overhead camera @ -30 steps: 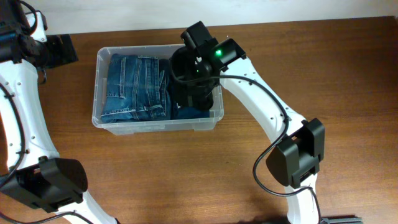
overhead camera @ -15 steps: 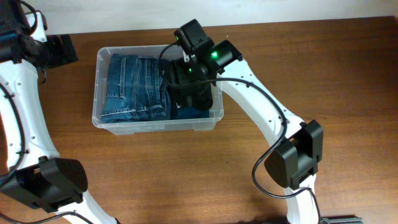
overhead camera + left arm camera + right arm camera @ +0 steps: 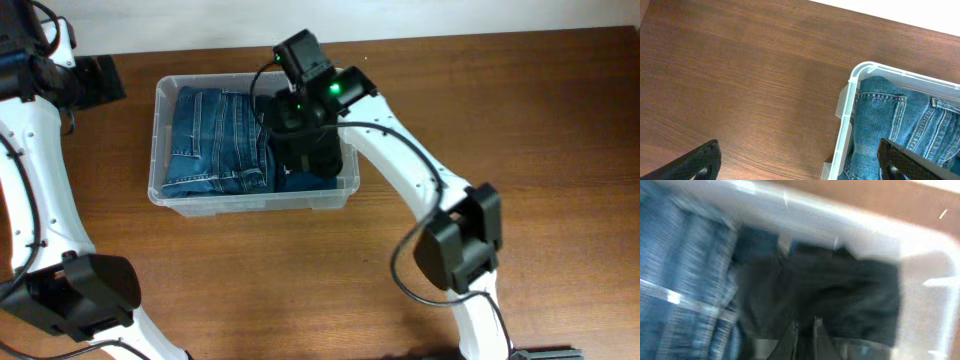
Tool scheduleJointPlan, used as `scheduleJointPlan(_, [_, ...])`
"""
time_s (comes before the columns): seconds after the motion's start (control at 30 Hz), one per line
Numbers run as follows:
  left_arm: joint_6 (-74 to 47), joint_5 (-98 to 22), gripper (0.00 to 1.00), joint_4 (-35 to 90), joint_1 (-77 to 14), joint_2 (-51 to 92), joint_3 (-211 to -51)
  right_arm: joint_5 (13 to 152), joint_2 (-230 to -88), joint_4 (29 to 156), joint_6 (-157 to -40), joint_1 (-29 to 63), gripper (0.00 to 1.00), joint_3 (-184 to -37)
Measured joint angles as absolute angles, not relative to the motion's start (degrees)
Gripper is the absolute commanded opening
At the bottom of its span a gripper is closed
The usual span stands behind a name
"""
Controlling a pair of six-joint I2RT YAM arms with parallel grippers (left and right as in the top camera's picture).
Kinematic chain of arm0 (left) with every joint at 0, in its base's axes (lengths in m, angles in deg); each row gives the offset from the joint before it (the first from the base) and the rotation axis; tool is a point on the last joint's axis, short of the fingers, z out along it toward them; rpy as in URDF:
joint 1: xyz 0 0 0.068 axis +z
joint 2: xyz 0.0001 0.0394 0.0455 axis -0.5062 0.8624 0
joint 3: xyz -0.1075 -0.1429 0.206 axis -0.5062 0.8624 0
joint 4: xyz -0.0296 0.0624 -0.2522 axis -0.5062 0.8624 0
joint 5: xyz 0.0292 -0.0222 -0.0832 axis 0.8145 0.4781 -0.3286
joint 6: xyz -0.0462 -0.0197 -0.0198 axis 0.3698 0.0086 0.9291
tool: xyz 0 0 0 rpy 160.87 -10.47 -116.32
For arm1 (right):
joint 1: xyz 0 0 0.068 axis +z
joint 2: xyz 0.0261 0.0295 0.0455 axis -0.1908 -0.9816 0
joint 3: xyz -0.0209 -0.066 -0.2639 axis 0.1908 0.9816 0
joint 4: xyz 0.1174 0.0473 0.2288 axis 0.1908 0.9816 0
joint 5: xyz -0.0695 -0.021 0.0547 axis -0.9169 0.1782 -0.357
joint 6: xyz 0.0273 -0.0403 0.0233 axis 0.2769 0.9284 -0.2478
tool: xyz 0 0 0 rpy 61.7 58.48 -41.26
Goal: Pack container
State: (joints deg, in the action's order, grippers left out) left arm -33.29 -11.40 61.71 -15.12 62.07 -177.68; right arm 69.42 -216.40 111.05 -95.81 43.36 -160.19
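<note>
The clear plastic container (image 3: pixel 157 150) stands at the back left of the table. Folded blue jeans (image 3: pixel 215 140) fill its left part. A black garment (image 3: pixel 312 155) sits in its right part. My right gripper (image 3: pixel 302 125) is over the container, and in the blurred right wrist view its fingers (image 3: pixel 803 335) are close together on the black garment (image 3: pixel 840 290), next to the jeans (image 3: pixel 680 255) and the container's wall (image 3: pixel 922 280). My left gripper (image 3: pixel 800 167) is open and empty, above the bare table, left of the container.
The brown wooden table (image 3: pixel 520 120) extends to the right of and in front of the container. The left arm (image 3: pixel 40 180) runs along the table's left edge. The right arm's base (image 3: pixel 460 250) stands at the front right.
My right wrist has shifted left and further over the container with the black garment. The left arm has not moved.
</note>
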Motion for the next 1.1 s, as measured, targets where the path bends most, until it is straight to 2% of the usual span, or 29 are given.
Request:
scheduleJointPlan(0.47, [-33.29,-11.4,0.99,61.71,-15.1,62.07,-177.68,68.4,-222.17,113.98,-102.52,43.34,0.04,-162.64])
scheduleJointPlan(0.6, [-33.29,-11.4,0.99,61.71,-15.12,62.07,-177.68,68.59,-221.91,114.74,-102.55,43.01,0.07,-162.97])
scheduleJointPlan(0.83, [-33.29,-11.4,0.99,61.28,-15.12,62.07,-177.68,69.45,-217.93,122.24,-101.72,40.3,0.33,-166.62])
scheduleJointPlan(0.87, [-33.29,-11.4,0.99,61.28,-15.12,62.07,-177.68,69.45,-216.55,123.33,-101.65,39.23,0.41,-167.93])
scheduleJointPlan(0.9, [-33.29,-11.4,0.99,61.28,-15.12,62.07,-177.68,69.45,-215.24,124.66,-101.52,38.4,0.57,-169.2])
scheduleJointPlan(0.93, [-33.29,-11.4,0.99,61.28,-15.12,62.07,-177.68,69.42,-214.43,125.8,-101.3,37.92,0.63,-170.25])
scheduleJointPlan(0.97, [-33.29,-11.4,0.99,61.28,-15.1,62.07,-177.68,69.29,-212.51,127.55,-100.8,37.13,0.73,-171.91])
scheduleJointPlan(1.0, [-33.29,-11.4,0.99,61.28,-15.1,62.07,-177.68,69.14,-210.41,128.93,-100.78,36.49,0.89,-173.13])
scheduleJointPlan(1.03, [-33.29,-11.4,0.99,61.28,-15.12,62.07,-177.68,69.03,-209.3,130.08,-100.43,36.28,0.99,-173.99])
scheduleJointPlan(1.1, [-33.29,-11.4,0.99,61.3,-15.12,62.07,-177.68,69.05,-203.9,134.57,-100.38,36.04,0.98,-176.02])
